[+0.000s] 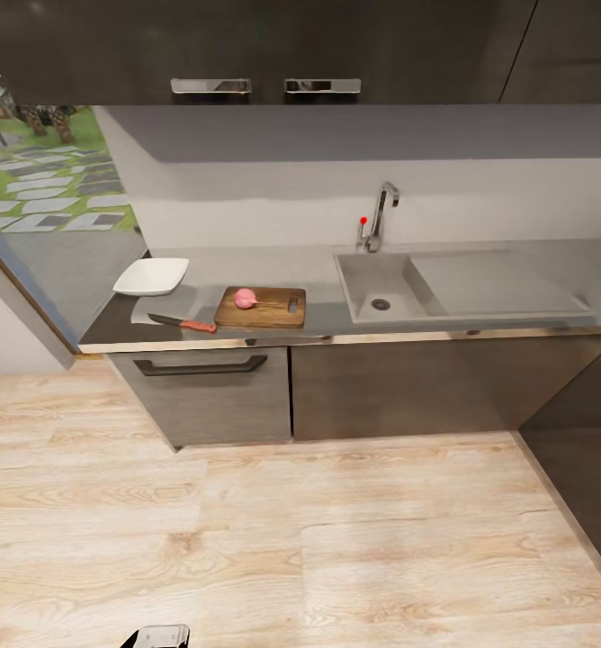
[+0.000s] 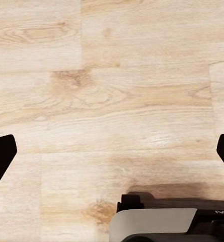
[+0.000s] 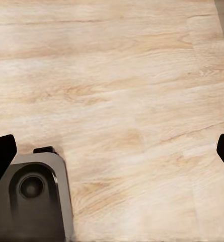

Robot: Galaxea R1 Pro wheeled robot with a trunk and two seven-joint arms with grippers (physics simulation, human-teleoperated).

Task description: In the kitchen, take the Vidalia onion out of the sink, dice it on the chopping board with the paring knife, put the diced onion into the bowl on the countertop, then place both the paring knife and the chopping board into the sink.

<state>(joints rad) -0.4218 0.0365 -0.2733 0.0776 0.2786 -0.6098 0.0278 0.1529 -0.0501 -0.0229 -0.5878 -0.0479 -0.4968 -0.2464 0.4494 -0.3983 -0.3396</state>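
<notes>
Pink onion (image 1: 245,298) on chopping board (image 1: 278,312)

Onion (image 1: 245,297) on chopping board (image 1: 273,310), sink (image 1: 381,288) to its right.

Left end effector (image 2: 112,151): two matt black fingers (image 2: 1,156), each a blunt wedge with a slanted inner edge, entering from opposite sides of the left wrist view. Beneath them, part of the robot's base (image 2: 157,224): a pale grey, smooth panel with rounded corners, set on a black housing with a small square black lug; faint pale lettering at the far edge, unreadable.

Right end effector (image 3: 112,151): the same pair of black wedge fingers (image 3: 1,156). Base part (image 3: 39,201): dark casing with a light grey rounded rim and a round, recessed black socket.
</notes>
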